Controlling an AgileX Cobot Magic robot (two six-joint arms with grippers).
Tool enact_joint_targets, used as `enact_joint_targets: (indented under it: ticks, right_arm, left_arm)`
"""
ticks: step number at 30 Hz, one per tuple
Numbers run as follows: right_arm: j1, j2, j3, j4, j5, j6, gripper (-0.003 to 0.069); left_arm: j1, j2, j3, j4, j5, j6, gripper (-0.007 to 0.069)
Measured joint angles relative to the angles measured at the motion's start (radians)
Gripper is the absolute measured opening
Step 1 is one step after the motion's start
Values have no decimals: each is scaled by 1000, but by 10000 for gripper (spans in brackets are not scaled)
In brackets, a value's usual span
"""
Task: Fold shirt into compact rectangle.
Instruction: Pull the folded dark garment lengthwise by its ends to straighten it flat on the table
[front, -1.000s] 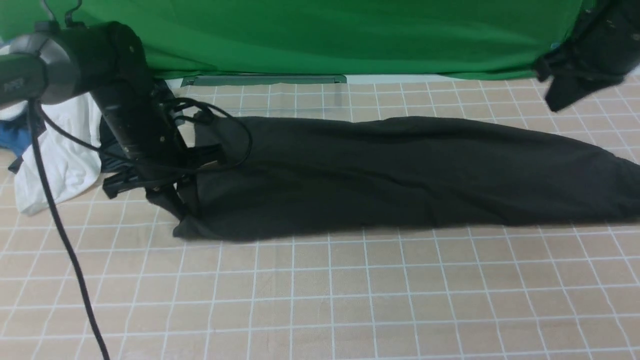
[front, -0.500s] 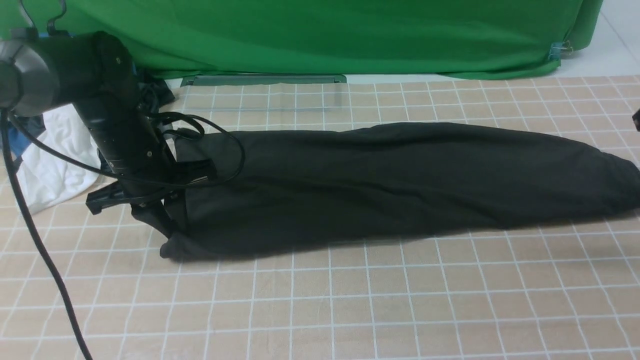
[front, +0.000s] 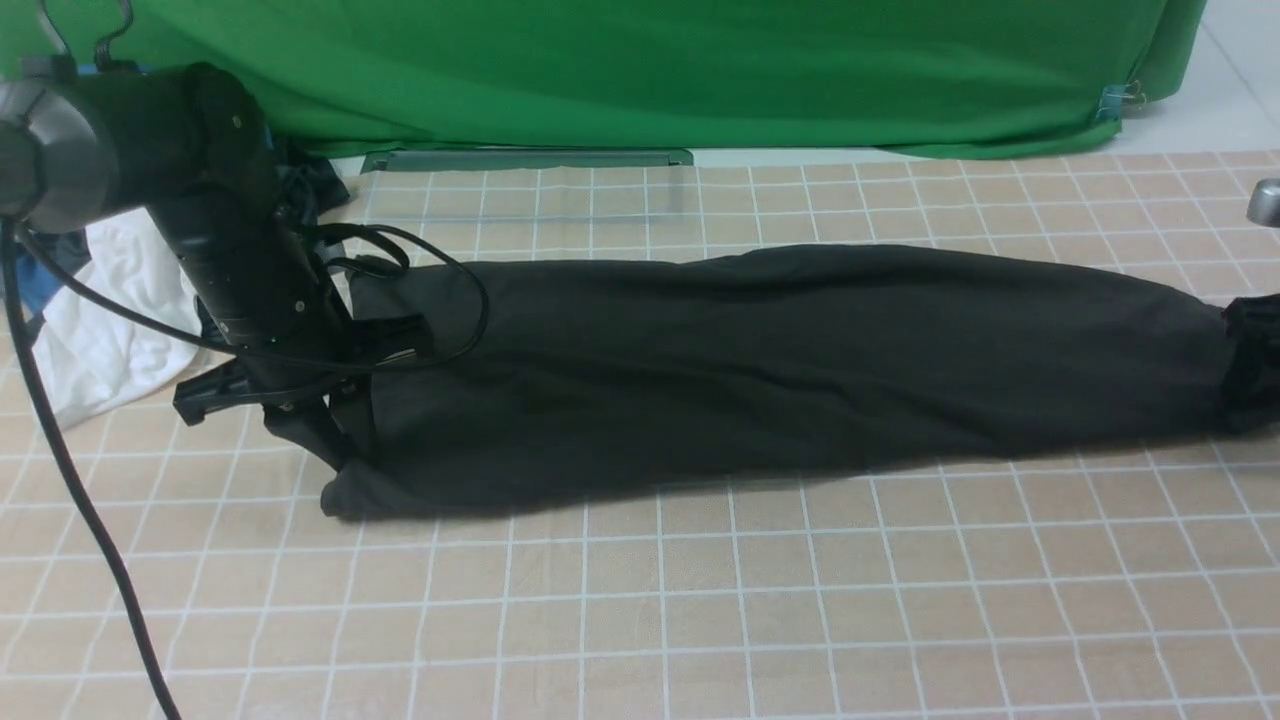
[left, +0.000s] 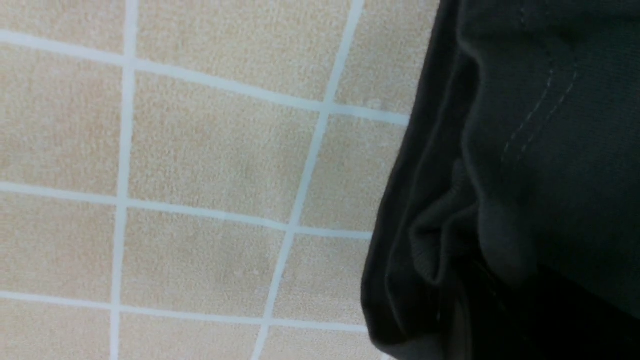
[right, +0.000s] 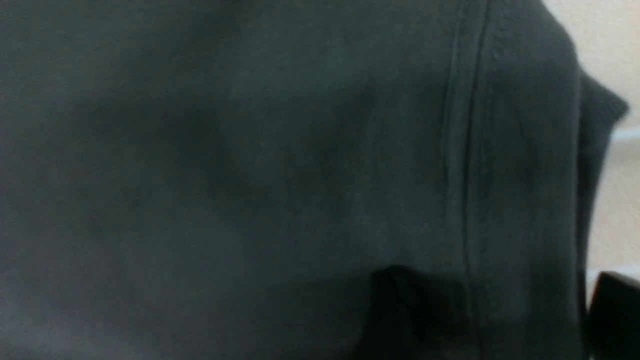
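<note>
The black shirt (front: 780, 370) lies as a long, flattened band across the checked mat, running left to right. My left gripper (front: 335, 450) is shut on the shirt's left end, pinching bunched cloth just above the mat. The left wrist view shows that folded edge of the shirt (left: 525, 150) with stitching; the jaws are lost in the dark cloth. My right gripper (front: 1255, 365) sits at the shirt's right end, at the frame's edge. In the right wrist view it (right: 505, 315) is open, its dark fingers (right: 612, 315) standing apart on either side of the shirt's hem (right: 470, 150).
A white garment (front: 100, 320) and some blue cloth (front: 40, 250) lie at the far left behind my left arm, with a dark garment (front: 310, 185) beside them. A green backdrop (front: 650, 70) closes off the back. The left arm's cable (front: 60, 450) hangs down to the front left of the mat (front: 700, 600).
The right arm left the upper right corner and came down to the shirt's right end, jaws opening. The left gripper pulled the shirt's left end slightly left and toward me, then held still.
</note>
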Motion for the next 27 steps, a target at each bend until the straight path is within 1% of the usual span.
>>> enact_joint_targets:
  ticks: [1, 2, 3, 4, 6, 8, 12, 14, 19, 22, 27]
  right_arm:
    - [0, 6, 0, 0, -5, 0, 383]
    - [0, 9, 0, 0, -7, 0, 351]
    - [0, 10, 0, 2, -9, 0, 296]
    - [0, 11, 0, 11, -12, 3, 153]
    - [0, 11, 0, 25, -1, 3, 79]
    - [0, 4, 0, 28, 32, 11, 67]
    - [0, -37, 22, 28, 116, 35, 67]
    - [3, -73, 62, 28, 121, 42, 67]
    - [21, -219, 260, 28, 89, 62, 67]
    - [29, -332, 418, 21, 55, 66, 67]
    - [29, -511, 632, -39, 17, 93, 66]
  left_arm:
    - [0, 0, 0, 2, 0, 0, 50]
    - [0, 0, 0, 3, 0, 0, 50]
    - [0, 0, 0, 3, 0, 0, 50]
    - [0, 0, 0, 4, 6, 0, 50]
    - [-1, -1, 0, 8, 24, -2, 50]
    - [-1, -2, 0, 20, 38, -4, 50]
    - [-1, -16, 21, 52, 42, -15, 50]
    - [-1, -34, 50, 63, 41, -15, 50]
    - [-1, -97, 180, 75, 42, -19, 50]
    - [-1, -147, 269, 102, 42, -50, 50]
    - [-1, -242, 382, 141, 44, -98, 50]
